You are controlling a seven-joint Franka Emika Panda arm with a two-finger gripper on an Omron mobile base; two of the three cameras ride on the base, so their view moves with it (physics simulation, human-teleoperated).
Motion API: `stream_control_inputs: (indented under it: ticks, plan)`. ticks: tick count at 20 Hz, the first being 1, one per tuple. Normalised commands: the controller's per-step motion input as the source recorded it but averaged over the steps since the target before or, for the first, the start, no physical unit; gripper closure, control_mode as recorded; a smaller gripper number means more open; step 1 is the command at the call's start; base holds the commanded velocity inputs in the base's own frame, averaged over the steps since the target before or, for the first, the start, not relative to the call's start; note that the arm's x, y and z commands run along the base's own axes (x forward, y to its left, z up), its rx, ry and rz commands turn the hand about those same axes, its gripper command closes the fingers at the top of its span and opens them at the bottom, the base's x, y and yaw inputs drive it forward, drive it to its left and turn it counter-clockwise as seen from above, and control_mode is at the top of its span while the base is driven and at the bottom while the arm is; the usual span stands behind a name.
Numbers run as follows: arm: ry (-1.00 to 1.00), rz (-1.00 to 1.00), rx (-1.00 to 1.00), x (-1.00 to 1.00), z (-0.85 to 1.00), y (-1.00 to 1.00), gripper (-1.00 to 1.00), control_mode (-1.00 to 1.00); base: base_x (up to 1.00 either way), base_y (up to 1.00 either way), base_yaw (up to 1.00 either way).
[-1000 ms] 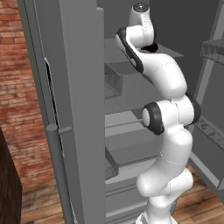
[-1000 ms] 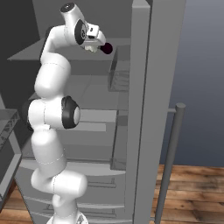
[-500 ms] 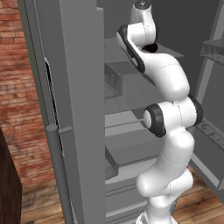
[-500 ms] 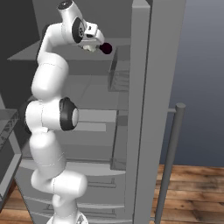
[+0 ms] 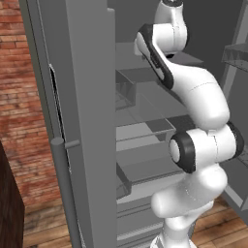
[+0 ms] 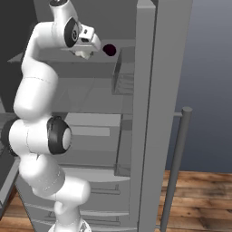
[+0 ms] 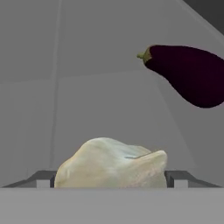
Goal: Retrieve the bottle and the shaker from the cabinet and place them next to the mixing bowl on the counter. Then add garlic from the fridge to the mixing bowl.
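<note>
Left base view: fridge (image 5: pixel 87 121) open, arm reaching onto an upper shelf. Right base view: gripper (image 6: pixel 84 53) at that shelf, eggplant (image 6: pixel 109 50) just beyond. Hand view: garlic (image 7: pixel 111 162) is gripped between the jaws, long axis crosswise.

The garlic (image 7: pixel 111 162) between the tool's fingertips loses its underside at the bottom; the aubergine (image 7: pixel 190 74) beyond runs off the edge.

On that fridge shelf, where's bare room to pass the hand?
Bare shelf lies left of the garlic and between it and the eggplant. It's crowded at the closed gripper, where the garlic sits between the fingertips.
</note>
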Motion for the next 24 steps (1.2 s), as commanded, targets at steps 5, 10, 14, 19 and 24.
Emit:
stream_control_inputs:
  ticks: [5,10,14,19,24]
  plan:
    - [-0.06,0.09,0.11,-1.00,0.10,0.00,1.00,-1.00,0.00,0.00,0.00]
    - [-0.09,0.08,0.09,-1.00,0.19,0.00,1.00,-1.00,0.00,0.00,0.00]
    - [0.00,0.08,0.03,-1.00,0.44,0.00,1.00,-1.00,0.00,0.00,0.00]
    - [0.00,0.06,0.00,-1.00,0.24,0.00,1.00,-1.00,0.00,0.00,0.00]
    - [0.02,0.06,0.00,-1.00,-0.12,0.00,1.00,-1.00,0.00,0.00,0.00]
